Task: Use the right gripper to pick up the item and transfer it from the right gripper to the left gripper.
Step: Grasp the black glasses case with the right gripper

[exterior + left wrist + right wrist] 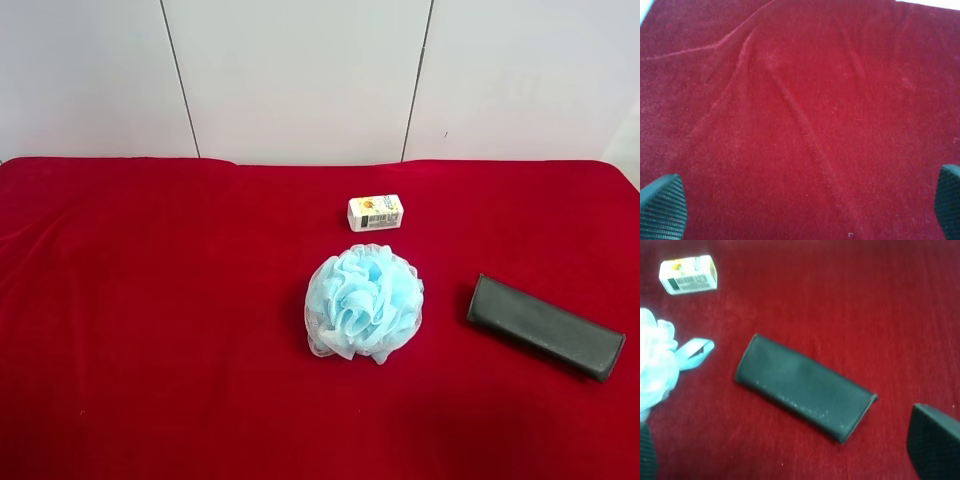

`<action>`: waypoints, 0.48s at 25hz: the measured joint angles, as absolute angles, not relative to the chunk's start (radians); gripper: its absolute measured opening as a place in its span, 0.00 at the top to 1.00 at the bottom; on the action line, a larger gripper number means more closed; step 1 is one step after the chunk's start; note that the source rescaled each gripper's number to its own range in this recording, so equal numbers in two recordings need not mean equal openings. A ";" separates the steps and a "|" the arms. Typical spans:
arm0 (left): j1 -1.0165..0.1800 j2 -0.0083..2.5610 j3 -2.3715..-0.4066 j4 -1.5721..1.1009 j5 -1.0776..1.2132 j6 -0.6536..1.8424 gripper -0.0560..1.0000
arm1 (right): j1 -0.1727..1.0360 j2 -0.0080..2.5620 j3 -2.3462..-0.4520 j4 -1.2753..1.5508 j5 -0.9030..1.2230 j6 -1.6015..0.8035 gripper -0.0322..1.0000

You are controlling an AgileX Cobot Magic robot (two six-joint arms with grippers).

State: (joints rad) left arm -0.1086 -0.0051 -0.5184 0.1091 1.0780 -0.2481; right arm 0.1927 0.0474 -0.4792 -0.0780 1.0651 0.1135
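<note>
A: How far along is this?

B: Nothing is being held yet. The case (545, 327) is lying flat on the tabletop (150, 330), near the puff (363, 302) but not touching it, to the puff's right in the high view.

A: And the end effectors?

B: The right end effector (790, 447) is looking down at the case, its jaws standing wide apart and gripping nothing. The left end effector (805, 205) is gaping too, facing bare tabletop with no puff in sight. Pick-up and handover are both still waiting.
</note>
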 joint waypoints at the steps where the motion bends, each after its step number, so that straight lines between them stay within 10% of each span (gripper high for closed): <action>1: -0.109 -0.005 -0.518 0.109 1.078 -0.248 0.00 | 0.193 0.065 -0.479 -0.077 1.065 0.113 0.01; 12: -0.109 -0.005 -0.518 0.109 1.078 -0.248 0.00 | 0.193 0.321 -0.560 -0.045 0.967 0.096 0.01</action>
State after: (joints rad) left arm -0.1086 -0.0051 -0.5184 0.1091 1.0780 -0.2481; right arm 0.1927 0.3210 -0.5605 -0.0449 0.9673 0.0965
